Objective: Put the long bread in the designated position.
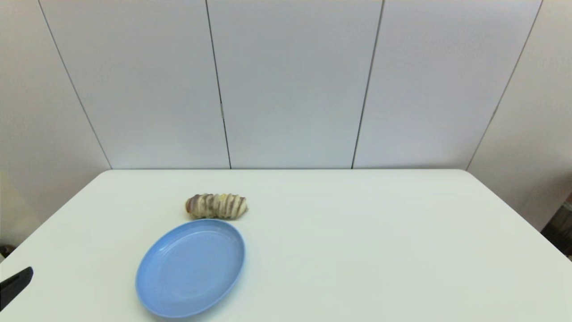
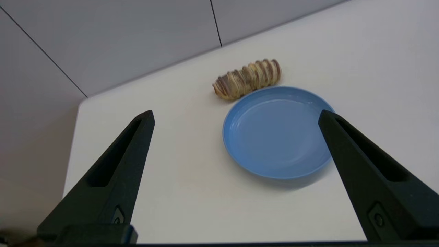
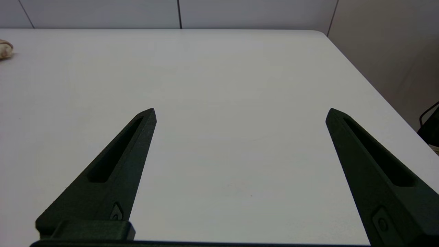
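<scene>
A striped bread loaf lies just behind an empty blue plate on a white surface, with both robot arms held back.

In the head view, the long bread [image 1: 216, 206] sits left of centre in the frame, lying crosswise, right beside the far rim of the blue plate [image 1: 152, 261] and possibly touching it; the plate fills the lower left of the white surface [image 1: 380, 241]. A black tip of the left gripper [image 1: 15, 286] pokes in at the lower left edge, well apart from the plate. In the left wrist view the left gripper [image 2: 236, 116] hangs above the surface with its jaws spread wide and released, the bread [image 2: 247, 79] and plate [image 2: 240, 151] showing between the fingers. In the right wrist view the right gripper [image 3: 240, 113] likewise has its jaws wide apart, holding nothing, over bare surface [image 3: 240, 68].
</scene>
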Available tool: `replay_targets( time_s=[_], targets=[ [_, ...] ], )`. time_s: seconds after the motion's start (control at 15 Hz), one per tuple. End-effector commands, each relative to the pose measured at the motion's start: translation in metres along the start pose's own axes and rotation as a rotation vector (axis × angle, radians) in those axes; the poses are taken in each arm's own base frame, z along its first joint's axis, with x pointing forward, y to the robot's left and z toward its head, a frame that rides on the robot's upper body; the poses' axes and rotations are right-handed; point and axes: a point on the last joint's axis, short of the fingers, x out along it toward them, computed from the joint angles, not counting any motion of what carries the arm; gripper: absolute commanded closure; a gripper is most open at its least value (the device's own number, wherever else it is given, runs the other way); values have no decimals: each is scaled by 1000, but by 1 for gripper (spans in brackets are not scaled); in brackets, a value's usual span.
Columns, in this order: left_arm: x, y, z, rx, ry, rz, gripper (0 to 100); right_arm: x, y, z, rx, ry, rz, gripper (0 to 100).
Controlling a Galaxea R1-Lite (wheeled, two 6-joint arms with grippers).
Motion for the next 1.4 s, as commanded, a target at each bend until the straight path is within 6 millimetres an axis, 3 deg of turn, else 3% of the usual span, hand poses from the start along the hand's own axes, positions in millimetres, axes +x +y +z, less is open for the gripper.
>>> replay_targets(
  time_s=[0.07, 0.33, 0.8, 1.0, 1.4],
  targets=[
    [-34, -26, -42, 62, -189, 53, 0, 0, 0, 0, 2, 1, 1, 0],
    [-28, -30, -66, 65, -247, 41, 0, 0, 0, 0, -1, 1, 1, 0],
    [-18, -44, -140, -41, -159, 204, 0, 0, 0, 0, -1, 1, 1, 0],
    [-13, -43, -150, -92, -136, 287, 0, 0, 0, 0, -1, 1, 1, 0],
    [-13, -44, -155, -131, -94, 270, 0, 0, 0, 0, -1, 1, 1, 0]
  ],
)
